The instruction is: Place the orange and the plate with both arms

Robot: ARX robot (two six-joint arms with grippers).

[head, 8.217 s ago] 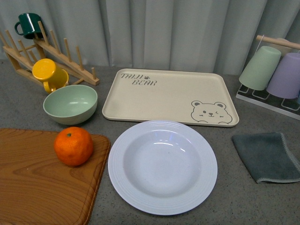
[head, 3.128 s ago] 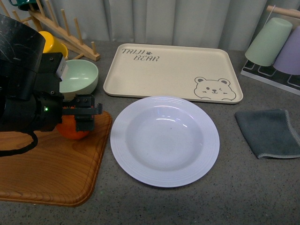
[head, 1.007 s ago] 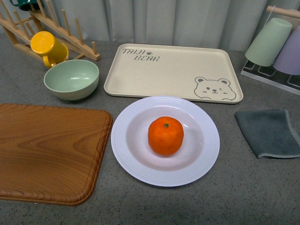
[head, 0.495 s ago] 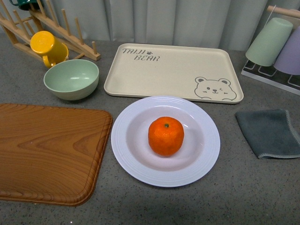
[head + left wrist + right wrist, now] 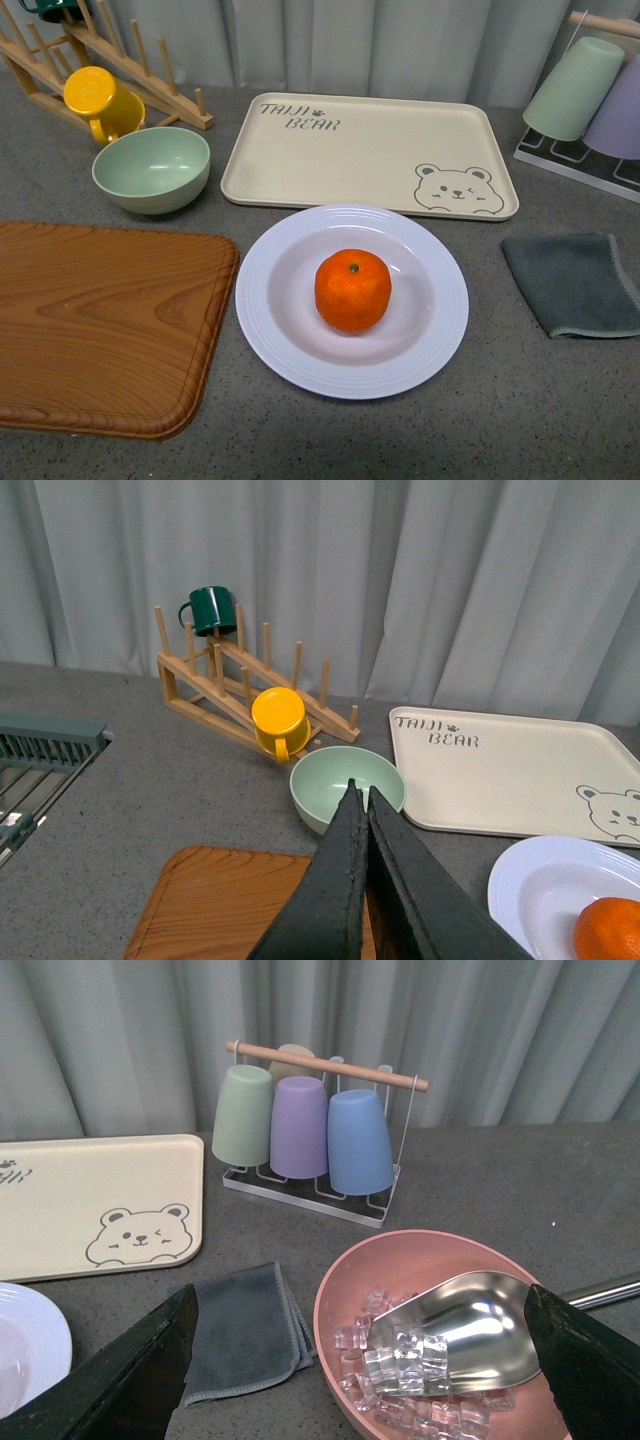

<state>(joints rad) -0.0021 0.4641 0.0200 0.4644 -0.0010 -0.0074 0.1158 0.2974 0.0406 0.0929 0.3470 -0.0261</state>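
The orange point(image 5: 352, 291) sat in the middle of the white plate point(image 5: 275, 345), which rested on the counter point(image 5: 500, 425) just in front of the bear tray point(image 5: 370, 160) and beside the wooden board point(image 5: 100, 320). The left gripper point(image 5: 362, 792) was clenched on nothing, its tips pressed together. The right gripper point(image 5: 362, 1300) was spread wide, holding nothing.

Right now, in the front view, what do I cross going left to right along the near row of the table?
Wooden cutting board → white plate with the orange in its middle → grey cloth.
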